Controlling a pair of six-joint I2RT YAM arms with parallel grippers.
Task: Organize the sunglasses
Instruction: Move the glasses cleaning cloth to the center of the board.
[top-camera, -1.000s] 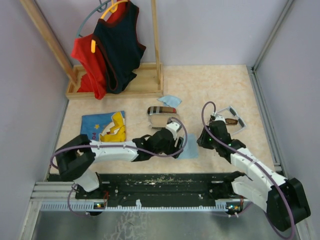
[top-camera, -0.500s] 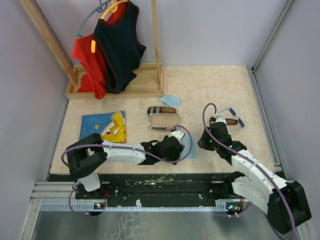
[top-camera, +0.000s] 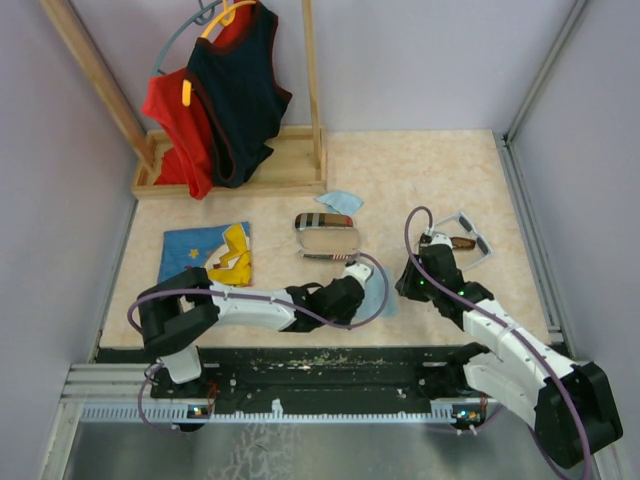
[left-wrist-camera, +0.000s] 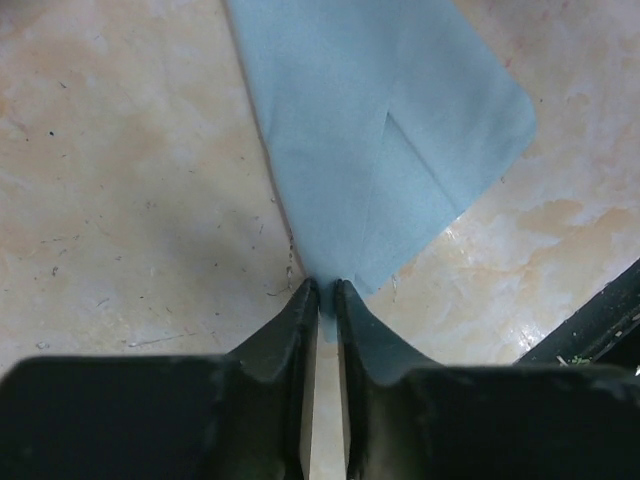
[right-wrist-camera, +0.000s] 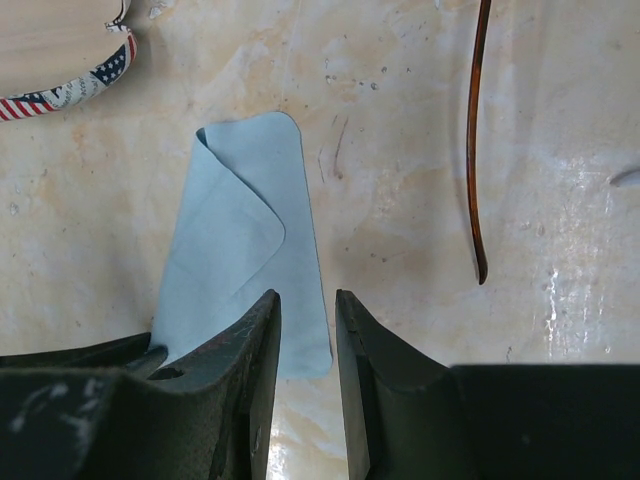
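Two sunglasses lie together at the right: a white-grey pair (top-camera: 476, 238) and a dark brown pair (top-camera: 462, 243). One thin brown arm (right-wrist-camera: 473, 150) shows in the right wrist view. My left gripper (top-camera: 357, 291) (left-wrist-camera: 327, 290) is low on the floor, shut on the near corner of a light-blue cloth (top-camera: 377, 290) (left-wrist-camera: 390, 130). My right gripper (top-camera: 410, 284) (right-wrist-camera: 308, 300) hovers just right of that cloth (right-wrist-camera: 250, 240), between it and the sunglasses. Its jaws stand a narrow gap apart with nothing between them.
A flag-print case (top-camera: 328, 238) (right-wrist-camera: 70, 85) lies beyond the cloth with a plaid case (top-camera: 322, 221) behind it. A second light-blue cloth (top-camera: 340, 202) is farther back. A blue-and-yellow garment (top-camera: 210, 255) lies at the left, near a wooden rack of hung tops (top-camera: 230, 90).
My left gripper has come down and a little nearer and closed on the cloth's corner. The right arm has barely moved.
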